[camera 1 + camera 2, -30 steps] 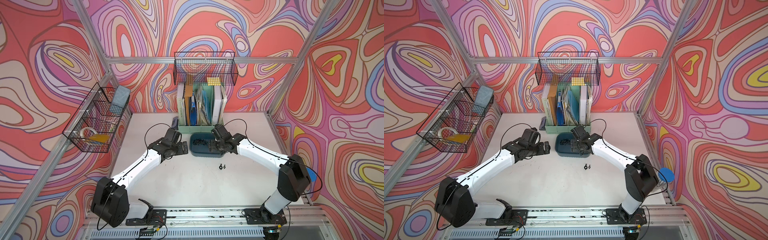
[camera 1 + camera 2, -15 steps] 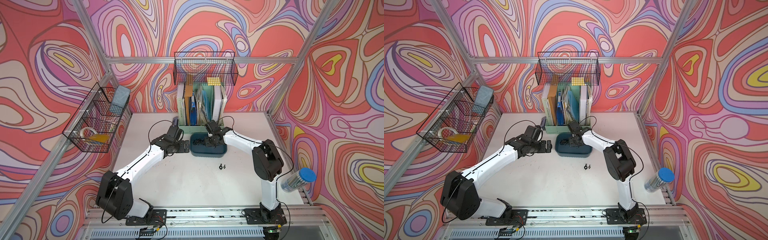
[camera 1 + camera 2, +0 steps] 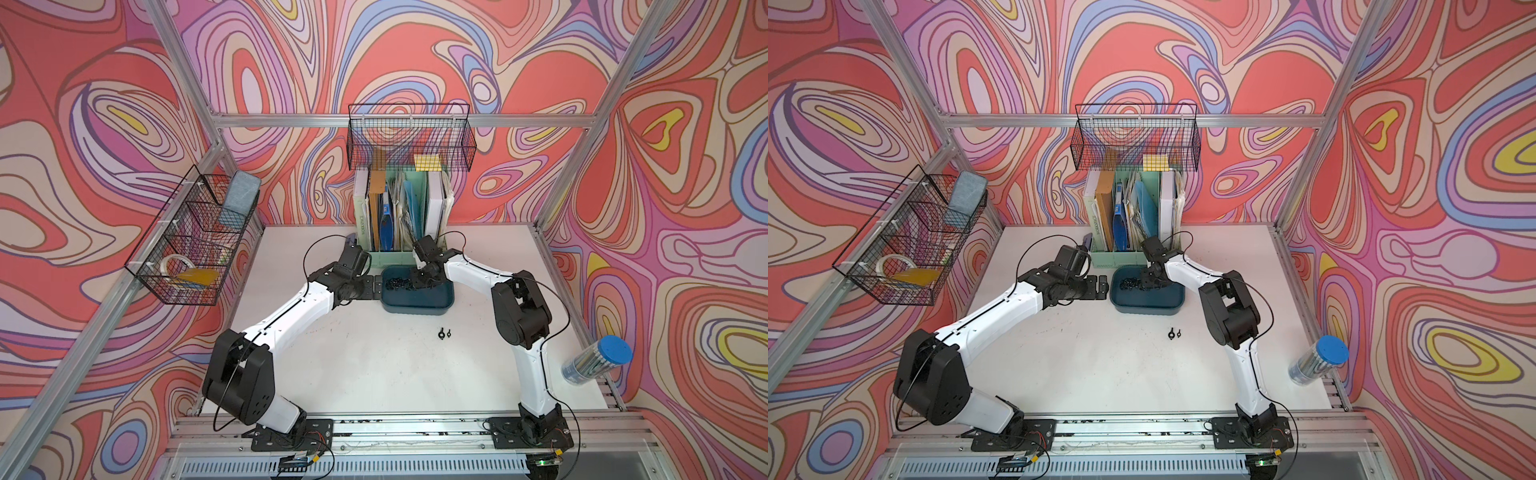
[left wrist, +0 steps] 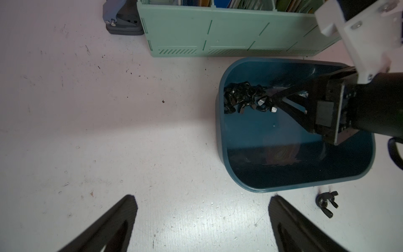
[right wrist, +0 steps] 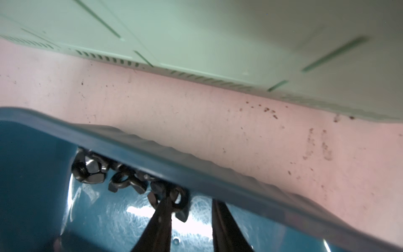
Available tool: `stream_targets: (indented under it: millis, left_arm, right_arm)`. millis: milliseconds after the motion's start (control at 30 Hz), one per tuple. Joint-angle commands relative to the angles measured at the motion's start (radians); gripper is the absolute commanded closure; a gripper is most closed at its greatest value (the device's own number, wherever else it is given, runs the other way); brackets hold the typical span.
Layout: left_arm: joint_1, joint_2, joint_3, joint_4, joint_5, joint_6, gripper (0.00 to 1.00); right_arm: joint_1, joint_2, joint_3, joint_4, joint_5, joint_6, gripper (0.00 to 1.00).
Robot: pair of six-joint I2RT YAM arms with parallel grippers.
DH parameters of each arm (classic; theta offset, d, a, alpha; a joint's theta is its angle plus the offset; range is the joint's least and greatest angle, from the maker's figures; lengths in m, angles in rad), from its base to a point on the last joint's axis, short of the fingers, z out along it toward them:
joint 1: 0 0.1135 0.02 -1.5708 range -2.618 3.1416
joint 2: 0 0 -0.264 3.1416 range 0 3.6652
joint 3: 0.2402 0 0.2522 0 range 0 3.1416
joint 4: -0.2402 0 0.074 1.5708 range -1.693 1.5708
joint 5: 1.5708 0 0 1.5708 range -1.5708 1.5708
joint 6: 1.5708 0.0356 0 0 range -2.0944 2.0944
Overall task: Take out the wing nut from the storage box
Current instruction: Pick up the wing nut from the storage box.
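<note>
The left arm (image 3: pixel 291 311) stretched out low, left gripper (image 3: pixel 375 286) with jaws spread wide and holding nothing, right arm (image 3: pixel 473 270) bent at the elbow, right gripper (image 5: pixel 192 215) tipped down, jaws a little apart

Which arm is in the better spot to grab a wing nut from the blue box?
Right. The right gripper is inside the storage box, tips at the wing nuts. The left gripper hangs open outside the box, over the table.
</note>
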Motion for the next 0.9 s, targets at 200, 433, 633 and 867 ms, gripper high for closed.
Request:
stream_targets:
  millis: [200,433,633,867]
  left_arm:
    - [0.009,0.031,0.032,0.015,0.010,0.022,0.01]
    - [0.015,0.039,0.036,0.018,0.011,0.020,0.01]
    - [0.016,0.042,0.035,0.019,0.017,0.019,0.01]
    - [0.015,0.042,0.036,0.014,0.024,0.020,0.01]
  right_arm:
    - [0.000,0.042,0.029,-0.010,-0.009,-0.019,0.69]
    - [0.000,0.022,0.008,0.016,-0.042,-0.027,0.67]
    - [0.000,0.011,-0.012,0.043,-0.068,-0.042,0.66]
    - [0.000,0.016,-0.012,0.050,-0.076,-0.045,0.68]
